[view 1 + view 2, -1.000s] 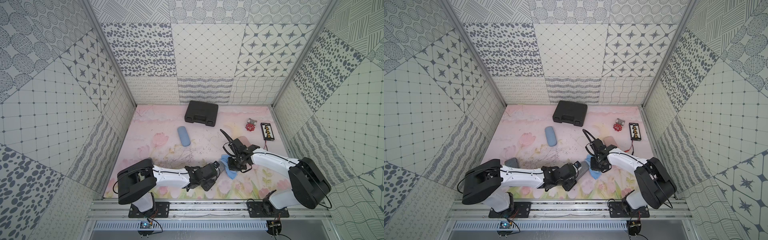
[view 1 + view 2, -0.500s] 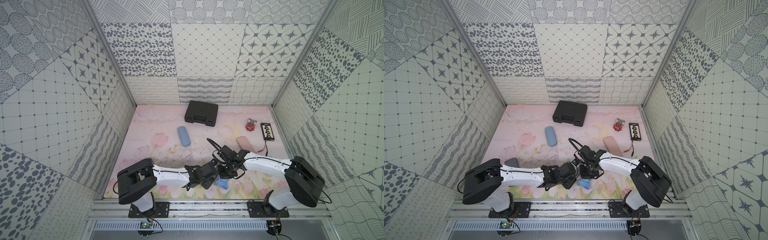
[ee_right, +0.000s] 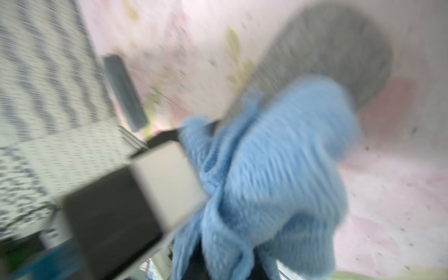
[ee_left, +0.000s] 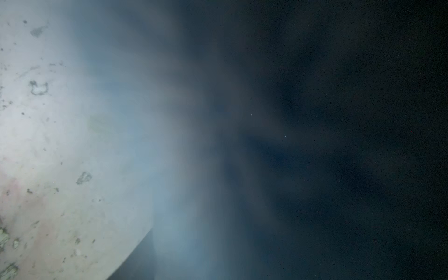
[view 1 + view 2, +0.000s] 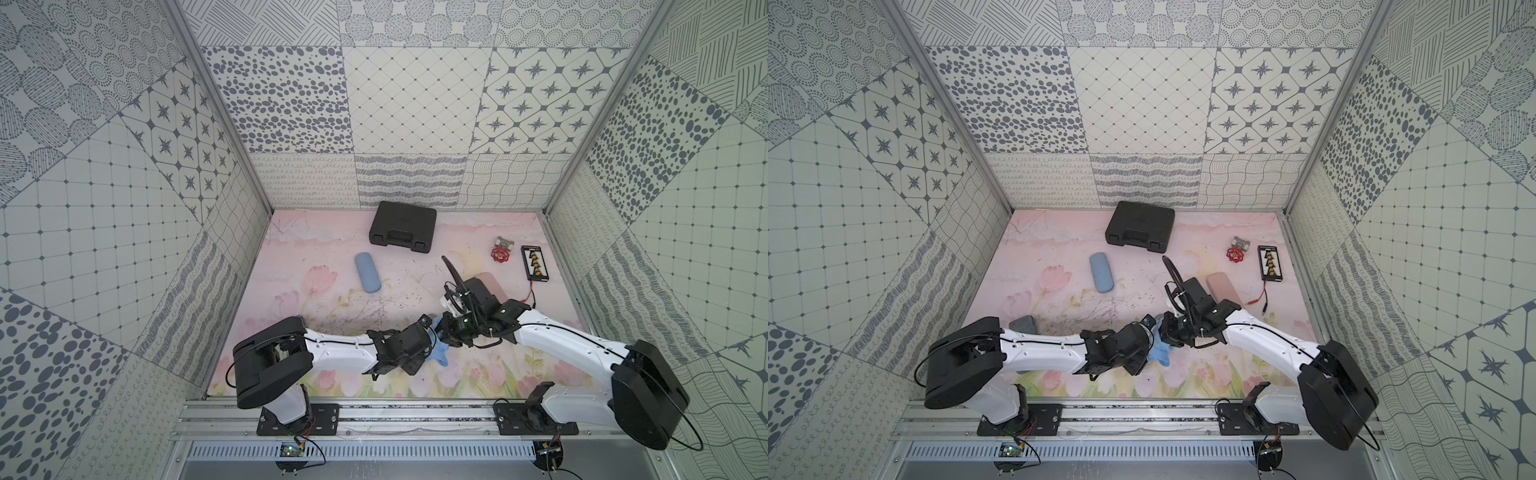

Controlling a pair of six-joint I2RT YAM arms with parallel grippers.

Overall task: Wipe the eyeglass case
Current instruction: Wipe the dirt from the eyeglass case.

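A grey fabric eyeglass case [image 3: 327,48] shows in the right wrist view, its near end under a light blue cloth [image 3: 278,157]. My left gripper [image 5: 430,332] reaches in from the left and appears shut on that case, with a black finger [image 3: 211,124] at its end. The left wrist view is dark and blurred. Facing it, my right gripper [image 5: 446,332] is shut on the blue cloth [image 5: 439,353], which drapes over the case. In both top views the two grippers meet at the front middle of the mat and hide the case.
A black tool case [image 5: 402,227] sits at the back. A blue case [image 5: 367,273] lies mid-left and a pink case [image 5: 494,280] behind my right wrist. A red valve [image 5: 500,254] and a black connector board [image 5: 535,263] are back right. Another grey case [image 5: 1023,323] lies by my left arm.
My right gripper has swept the blue cloth leftward across the case toward the left gripper. The left gripper has shifted slightly and kept its hold.
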